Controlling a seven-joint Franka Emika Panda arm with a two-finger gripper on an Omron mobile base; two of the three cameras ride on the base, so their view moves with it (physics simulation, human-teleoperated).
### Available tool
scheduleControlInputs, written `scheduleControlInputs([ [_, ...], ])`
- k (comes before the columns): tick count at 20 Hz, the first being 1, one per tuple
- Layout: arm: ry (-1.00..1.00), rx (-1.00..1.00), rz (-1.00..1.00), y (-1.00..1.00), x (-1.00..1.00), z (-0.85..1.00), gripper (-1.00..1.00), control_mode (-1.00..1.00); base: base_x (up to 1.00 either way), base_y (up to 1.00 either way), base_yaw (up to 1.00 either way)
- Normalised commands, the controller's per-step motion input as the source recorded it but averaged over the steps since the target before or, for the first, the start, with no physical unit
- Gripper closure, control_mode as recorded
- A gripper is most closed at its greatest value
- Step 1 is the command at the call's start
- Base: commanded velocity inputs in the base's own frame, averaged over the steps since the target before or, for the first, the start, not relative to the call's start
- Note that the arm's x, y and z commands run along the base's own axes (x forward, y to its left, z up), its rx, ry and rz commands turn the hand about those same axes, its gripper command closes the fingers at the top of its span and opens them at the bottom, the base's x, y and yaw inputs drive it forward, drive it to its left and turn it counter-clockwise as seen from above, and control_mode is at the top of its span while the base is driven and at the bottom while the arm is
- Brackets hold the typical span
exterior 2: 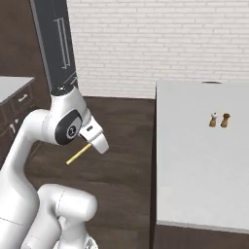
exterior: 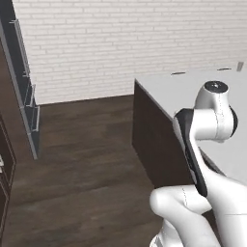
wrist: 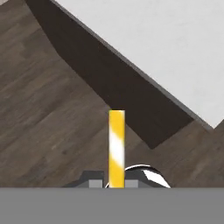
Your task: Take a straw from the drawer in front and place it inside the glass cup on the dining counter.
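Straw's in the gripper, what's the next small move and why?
Probably carry it sideways over the dining counter. The gripper holds the straw above the wood floor, short of the counter's edge, and the hand view shows floor beneath the straw, slab beyond it.

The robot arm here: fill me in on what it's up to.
The white arm's gripper is carrying the straw, pinched between its fingers, with most of its length sticking out past them. It hangs above the dark wood floor, beside the dining counter. Two small shakers stand on that counter. The straw is not yet over the counter.
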Motion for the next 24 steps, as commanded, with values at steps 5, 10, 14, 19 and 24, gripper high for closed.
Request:
scheduleControlInputs([
  [5,0.0,0.0,0.0,0.0,0.0,0.0,1.0,1.0,0.57,1.0,-0.23],
  [10,0.0,0.0,0.0,0.0,0.0,0.0,1.0,1.0,0.72,0.71,-0.16],
  [14,0.0,0.0,0.0,0.0,0.0,0.0,1.0,1.0,1.0,0.28,-0.08],
  [19,0.0,0.0,0.0,0.0,0.0,0.0,1.0,1.0,1.0,0.34,-0.13],
  [24,0.0,0.0,0.0,0.0,0.0,0.0,1.0,1.0,1.0,0.46,-0.17],
])
